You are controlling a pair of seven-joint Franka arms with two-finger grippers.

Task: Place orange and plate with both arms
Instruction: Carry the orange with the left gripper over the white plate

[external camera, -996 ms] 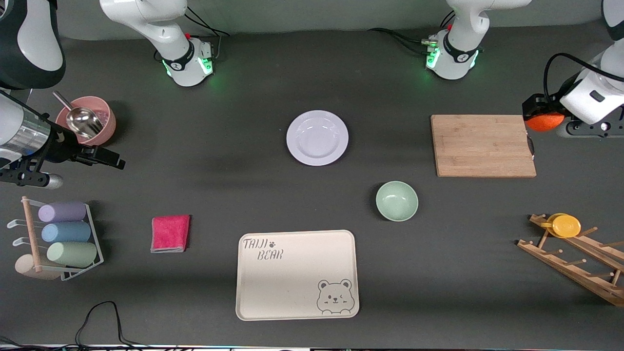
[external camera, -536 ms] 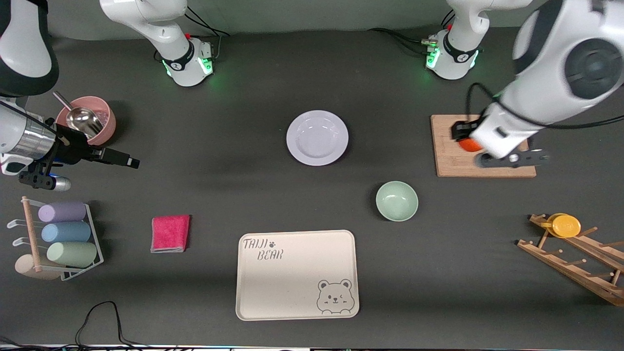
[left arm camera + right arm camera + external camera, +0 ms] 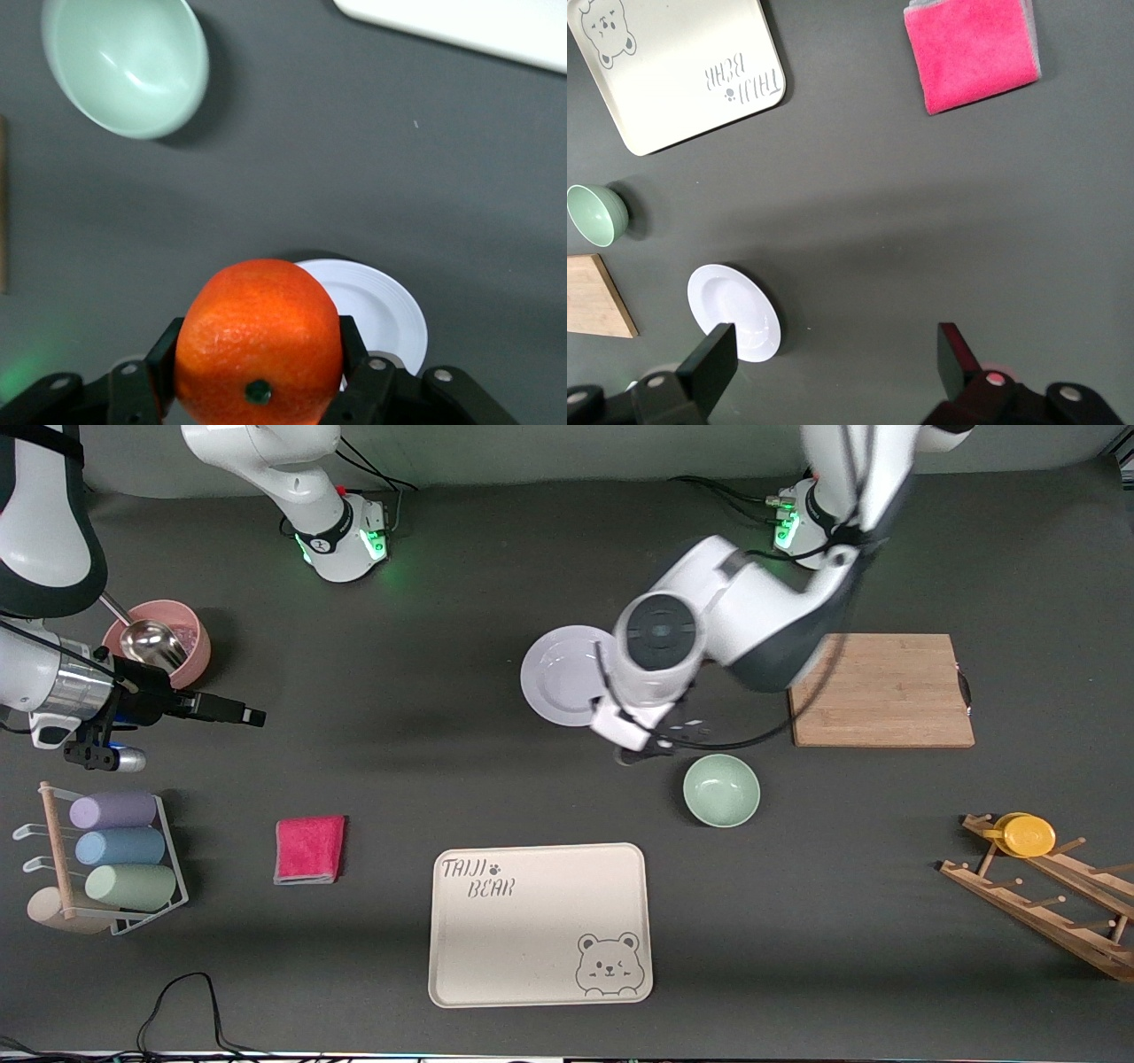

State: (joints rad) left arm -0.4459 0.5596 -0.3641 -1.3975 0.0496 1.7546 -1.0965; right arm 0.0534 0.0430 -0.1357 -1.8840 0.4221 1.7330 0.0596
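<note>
The orange (image 3: 257, 310) is bright and round, clamped between the black fingers of my left gripper (image 3: 259, 343). In the front view my left gripper (image 3: 651, 744) hangs over the table by the plate's edge, between the plate (image 3: 567, 676) and the mint-green bowl, and its wrist hides the orange. The pale lavender-white plate lies on the table mid-way between the arms' ends and is empty; it also shows in the left wrist view (image 3: 385, 310) and the right wrist view (image 3: 735, 312). My right gripper (image 3: 252, 715) is open and empty over bare table beside the pink bowl (image 3: 190, 646); its jaws stand wide apart (image 3: 833, 359).
A mint-green bowl (image 3: 721, 789) sits nearer the camera than the plate. A beige bear tray (image 3: 540, 924) lies near the front edge. A wooden cutting board (image 3: 886, 689), a pink cloth (image 3: 309, 849), a cup rack (image 3: 106, 859) and a wooden rack with a yellow cup (image 3: 1028, 835) are also on the table.
My left arm has swung with the orange from its end of the table, across the cutting board, to the plate's edge. My right gripper has edged toward the table's middle.
</note>
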